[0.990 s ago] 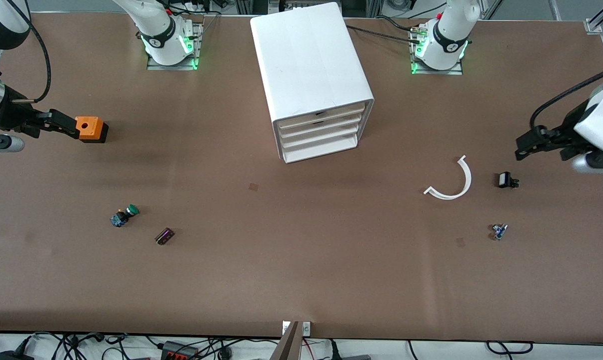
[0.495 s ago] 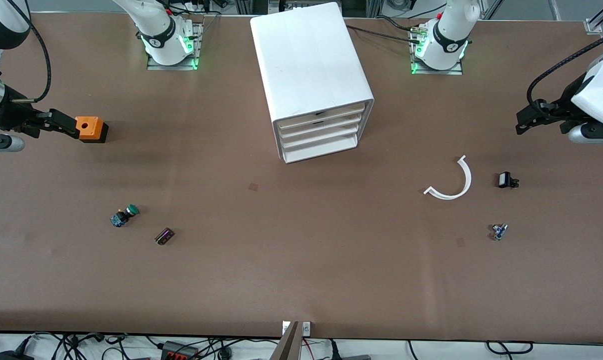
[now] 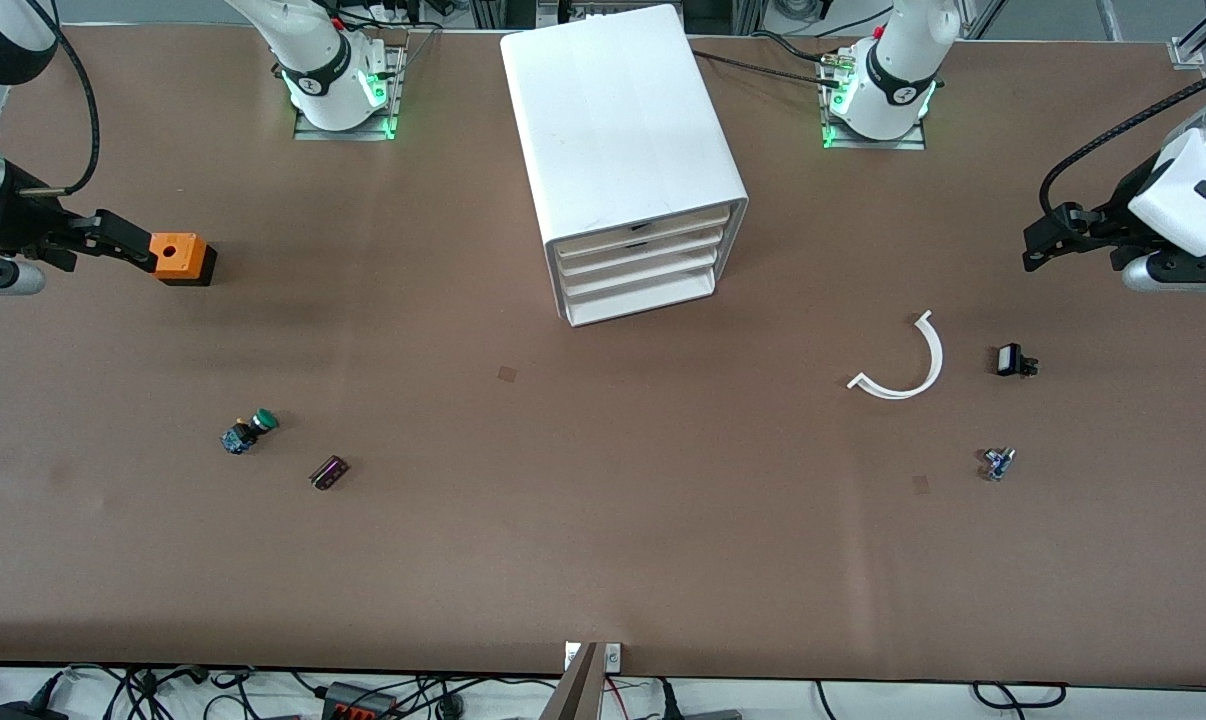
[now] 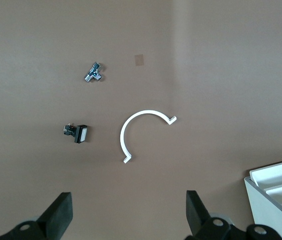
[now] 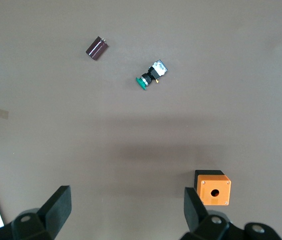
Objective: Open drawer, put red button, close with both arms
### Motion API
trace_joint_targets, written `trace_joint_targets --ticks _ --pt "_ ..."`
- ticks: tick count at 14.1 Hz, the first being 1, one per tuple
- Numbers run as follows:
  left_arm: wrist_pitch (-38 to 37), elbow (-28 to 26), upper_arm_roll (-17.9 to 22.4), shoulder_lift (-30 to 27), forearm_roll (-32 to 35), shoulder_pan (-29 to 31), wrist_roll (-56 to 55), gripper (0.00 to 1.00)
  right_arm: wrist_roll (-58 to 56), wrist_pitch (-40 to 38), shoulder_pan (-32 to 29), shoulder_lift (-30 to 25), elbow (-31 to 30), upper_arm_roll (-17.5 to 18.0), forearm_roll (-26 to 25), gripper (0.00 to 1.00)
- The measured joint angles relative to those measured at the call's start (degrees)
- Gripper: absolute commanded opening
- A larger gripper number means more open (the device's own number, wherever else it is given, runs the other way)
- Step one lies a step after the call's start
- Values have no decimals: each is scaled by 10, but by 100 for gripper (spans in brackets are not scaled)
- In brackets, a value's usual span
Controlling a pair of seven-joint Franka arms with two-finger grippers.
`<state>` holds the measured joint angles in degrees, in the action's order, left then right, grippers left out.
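Note:
The white cabinet stands at the middle of the table near the arms' bases. Its drawers are alike and all pushed in; one corner shows in the left wrist view. No red button shows in any view. My left gripper is open and empty in the air at the left arm's end of the table. My right gripper is open and empty in the air beside the orange cube, at the right arm's end.
A green-capped button and a small dark block lie toward the right arm's end. A white curved strip, a black switch with a white face and a small metal piece lie toward the left arm's end.
My left gripper has drawn back toward the arms' bases, away from the black switch. My right gripper has shifted slightly by the orange cube. The objects have not moved.

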<state>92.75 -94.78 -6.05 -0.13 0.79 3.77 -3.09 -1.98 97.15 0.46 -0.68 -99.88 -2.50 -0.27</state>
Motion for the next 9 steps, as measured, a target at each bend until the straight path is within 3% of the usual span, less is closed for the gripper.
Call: trace_joint_targets --ticks 9 --pt "-26 1 0 0 0 0 0 100 -1 -10 0 -10 0 0 0 100"
